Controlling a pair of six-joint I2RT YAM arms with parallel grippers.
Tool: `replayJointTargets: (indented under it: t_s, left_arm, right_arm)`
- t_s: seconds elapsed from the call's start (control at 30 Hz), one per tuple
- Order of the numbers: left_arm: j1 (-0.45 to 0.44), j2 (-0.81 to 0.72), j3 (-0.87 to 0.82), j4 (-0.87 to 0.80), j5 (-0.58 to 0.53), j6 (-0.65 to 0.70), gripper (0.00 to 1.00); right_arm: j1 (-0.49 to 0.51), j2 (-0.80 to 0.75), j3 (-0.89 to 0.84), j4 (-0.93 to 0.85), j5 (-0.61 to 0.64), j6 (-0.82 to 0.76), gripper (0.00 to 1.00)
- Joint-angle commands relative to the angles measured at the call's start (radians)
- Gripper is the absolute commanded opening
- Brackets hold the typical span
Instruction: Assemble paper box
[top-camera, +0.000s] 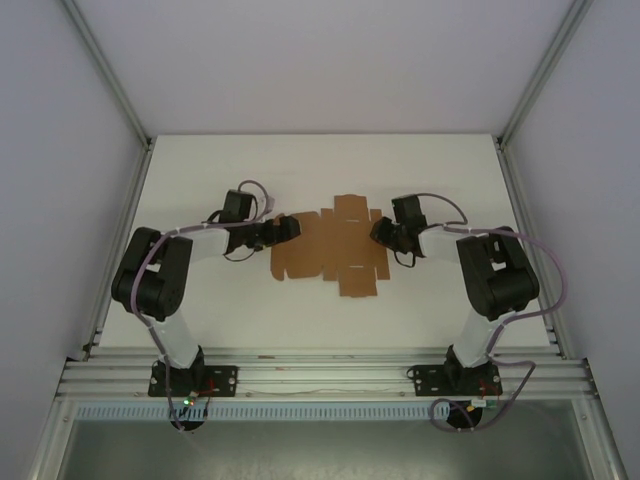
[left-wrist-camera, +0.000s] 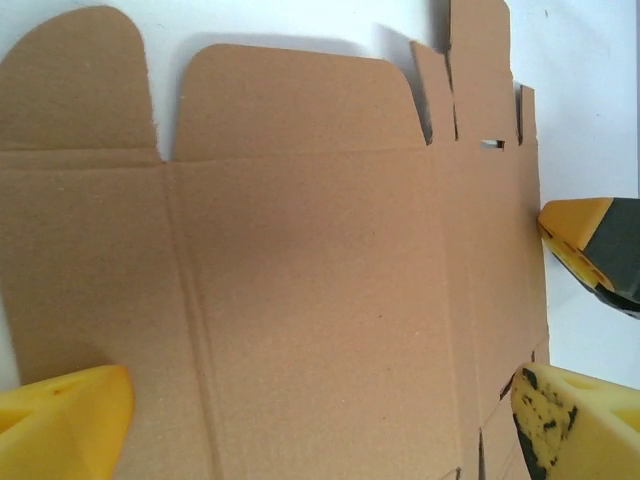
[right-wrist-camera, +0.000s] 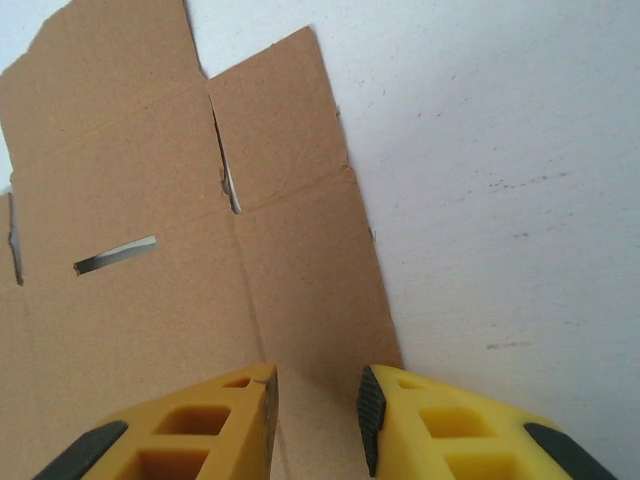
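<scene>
The white desk is carrying the paper box as a flat, unfolded die-cut sheet. It is lying midway between the two arms, probably so each can be working one side. The left hand is hovering at the sheet's left end with its fingers spread wide across the panels, likely readying to steady or fold one. The right hand is sitting at the right edge, fingers narrowed and straddling it, apparently lining up to lift the outer flap. Nothing is visibly being pinched.
</scene>
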Motion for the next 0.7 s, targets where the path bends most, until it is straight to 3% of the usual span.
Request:
replayJointTargets:
  t_s: [0.0,0.07,0.2,0.3,0.67]
  left_arm:
    - [-0.019,0.001,-0.016,0.042,0.102,-0.051,0.96]
    - [-0.019,-0.039,-0.013,-0.002,0.055,-0.044,0.96]
    - [-0.018,-0.097,0.061,-0.281,-0.29,-0.011,0.98]
    - [-0.021,-0.08,0.111,-0.403,-0.416,0.004,0.98]
    - [-0.103,0.112,0.237,-0.436,-0.319,0.034,0.94]
  right_arm:
    - [-0.002,0.071,-0.06,-0.146,0.07,-0.003,0.31]
    - [-0.002,0.07,-0.062,-0.156,0.087,-0.002,0.3]
    - [-0.002,0.061,-0.065,-0.186,0.129,-0.016,0.29]
    - [0.0,0.052,-0.063,-0.208,0.146,-0.025,0.29]
    - [-0.002,0.043,-0.069,-0.215,0.138,-0.034,0.29]
